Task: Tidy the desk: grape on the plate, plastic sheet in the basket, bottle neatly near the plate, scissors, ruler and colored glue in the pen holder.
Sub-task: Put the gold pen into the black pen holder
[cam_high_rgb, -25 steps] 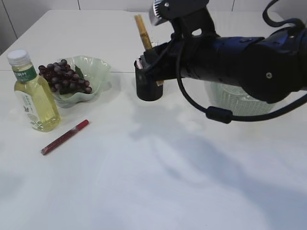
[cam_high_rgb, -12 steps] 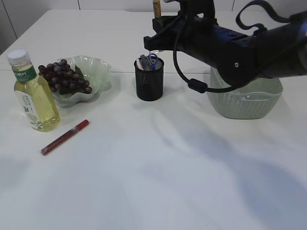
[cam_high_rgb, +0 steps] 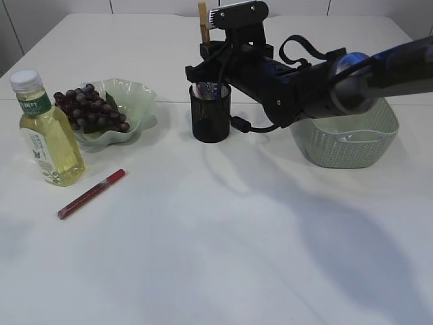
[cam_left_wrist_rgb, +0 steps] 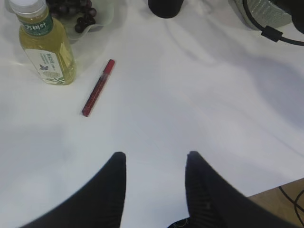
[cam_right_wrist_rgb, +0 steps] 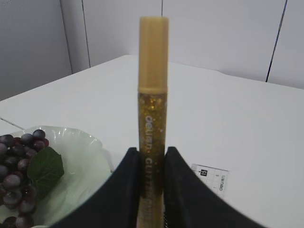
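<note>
My right gripper [cam_high_rgb: 205, 54] [cam_right_wrist_rgb: 152, 152] is shut on a gold glitter glue stick [cam_high_rgb: 202, 19] [cam_right_wrist_rgb: 153, 95], held upright just above the black mesh pen holder [cam_high_rgb: 211, 115]. Scissors handles [cam_high_rgb: 214, 89] poke out of the holder. A pale numbered strip [cam_right_wrist_rgb: 210, 177], probably the ruler's end, shows behind the fingers. A red glue stick [cam_high_rgb: 91, 193] [cam_left_wrist_rgb: 98, 88] lies on the table beside the bottle [cam_high_rgb: 44, 132] [cam_left_wrist_rgb: 47, 47]. Grapes [cam_high_rgb: 91, 110] lie on the green plate [cam_high_rgb: 135, 95]. My left gripper [cam_left_wrist_rgb: 156, 159] hovers open and empty over bare table. The plastic sheet is hidden.
The pale green woven basket [cam_high_rgb: 345, 145] stands right of the pen holder, partly behind my right arm. My right arm stretches across the back of the table from the right. A cable [cam_left_wrist_rgb: 275, 35] hangs at the upper right of the left wrist view.
My right arm has swung back from the camera with the gold glue. The glue went from leaning in front of the pen holder to upright above it. The left gripper has moved slightly.
</note>
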